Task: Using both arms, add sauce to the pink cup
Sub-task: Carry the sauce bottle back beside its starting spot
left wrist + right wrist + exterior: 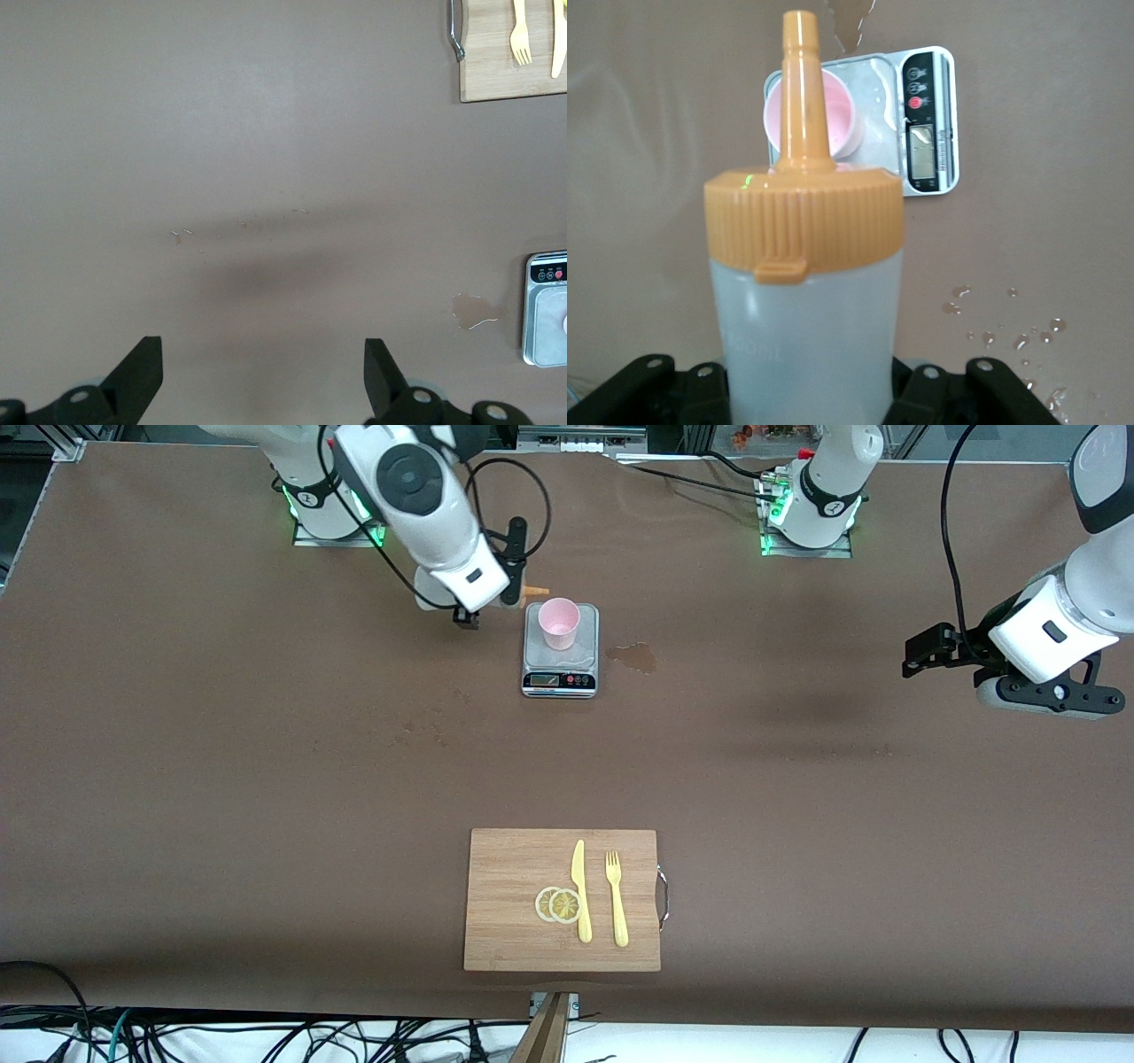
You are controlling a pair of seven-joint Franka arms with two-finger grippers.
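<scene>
Nearest the front camera lies a wooden cutting board [514, 921] carrying a yellow knife [580, 890], a yellow fork [616, 899] and two lemon slices [559, 904]. Farther up the bench [221, 779], a silver kitchen scale [560, 677] bears the pink cup [559, 622], upright with its mouth open upward. A small wet patch [636, 657] sits just beside the scale, toward the left arm's end.

From the front, the sauce bottle [523, 592] is almost hidden by the right arm; only the orange nozzle shows, pointing toward three o'clock at the cup, so the bottle's long axis lies roughly level. The right wrist view gives what the front hides: the right pincer [806, 390] is clamped on the translucent body, with the ribbed orange cap and nozzle aimed at the cup's rim on the scale. Water droplets [1010, 336] also dot the bench there.

The left pincer [926, 651] waits over bare bench toward the left arm's end, well apart from the scale; the left wrist view shows its fingers [142, 367] spread wide, holding nothing
</scene>
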